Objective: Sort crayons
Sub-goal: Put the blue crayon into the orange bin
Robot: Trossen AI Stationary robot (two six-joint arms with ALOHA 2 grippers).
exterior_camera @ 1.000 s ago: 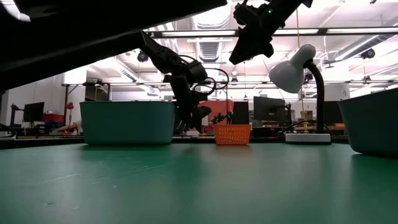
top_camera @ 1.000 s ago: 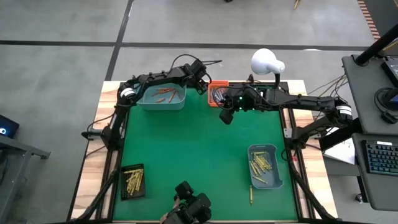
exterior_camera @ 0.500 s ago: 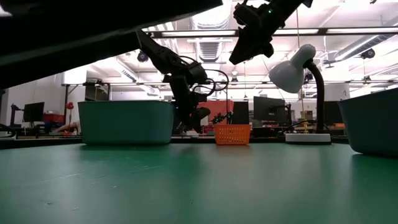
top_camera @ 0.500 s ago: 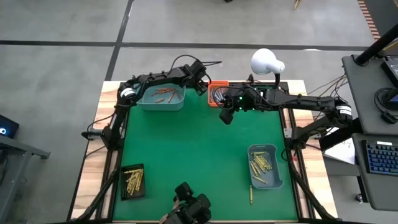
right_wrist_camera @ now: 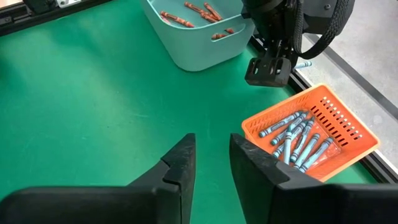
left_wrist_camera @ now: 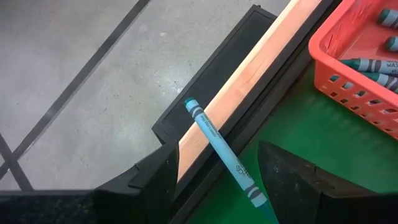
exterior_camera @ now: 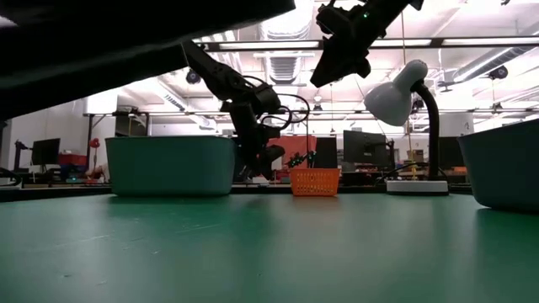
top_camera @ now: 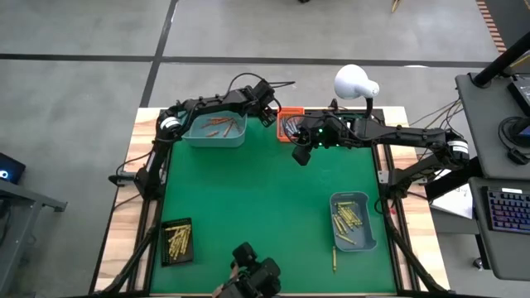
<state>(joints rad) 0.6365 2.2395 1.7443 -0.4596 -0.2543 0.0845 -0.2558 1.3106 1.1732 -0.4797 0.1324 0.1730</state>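
Observation:
A blue crayon (left_wrist_camera: 219, 142) lies slanted across the wooden strip (left_wrist_camera: 249, 68) at the table's far edge, its tip poking out over the floor. My left gripper (left_wrist_camera: 216, 163) is open there, one finger on each side of the crayon, not visibly touching it. In the high view this gripper (top_camera: 269, 113) stands between the teal bin (top_camera: 215, 130) of orange-red crayons and the orange basket (right_wrist_camera: 311, 134) of blue crayons. My right gripper (top_camera: 302, 154) hovers high over the mat near the basket, its fingers (right_wrist_camera: 180, 163) slightly apart with nothing between them.
A second teal bin (top_camera: 353, 220) with yellow crayons stands near the right front. A black tray (top_camera: 176, 241) with yellow crayons sits at the left front. One loose crayon (top_camera: 334, 259) lies near the front edge. A white desk lamp (top_camera: 356, 83) stands at the far right.

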